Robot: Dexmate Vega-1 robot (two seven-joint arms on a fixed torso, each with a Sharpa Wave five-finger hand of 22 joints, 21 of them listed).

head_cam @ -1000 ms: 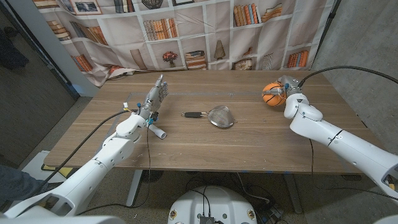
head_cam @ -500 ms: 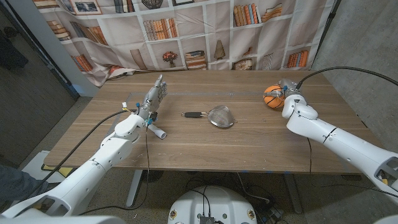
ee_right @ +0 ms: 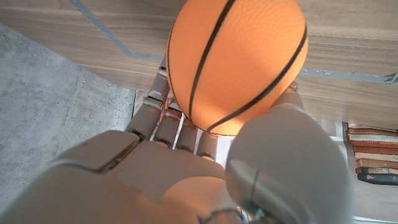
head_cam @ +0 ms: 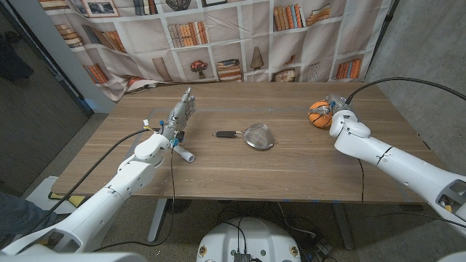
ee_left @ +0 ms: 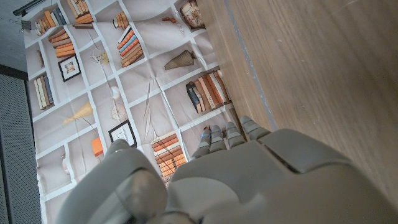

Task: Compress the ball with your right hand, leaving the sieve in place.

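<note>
A small orange ball with black lines like a basketball [head_cam: 317, 112] sits at the table's far right, and my right hand [head_cam: 335, 106] grips it from the right. In the right wrist view the ball [ee_right: 236, 62] lies against the fingers [ee_right: 163, 118] with the thumb [ee_right: 280, 168] pressed on its near side. A metal sieve [head_cam: 258, 136] with a black handle [head_cam: 227, 134] lies at the table's middle, well left of the ball. My left hand [head_cam: 180, 115] stands on its edge at the left, fingers straight and apart, holding nothing; it also shows in its wrist view [ee_left: 236, 174].
A small white cylinder [head_cam: 184, 153] lies on the wooden table [head_cam: 291, 167] beside my left wrist. A bookshelf-print curtain [head_cam: 218, 44] hangs behind the table. A grey wall [head_cam: 429, 51] stands to the right.
My right hand has drawn the ball slightly back and left, and the fingers have opened a little around it. The left arm and the sieve have stayed still.
</note>
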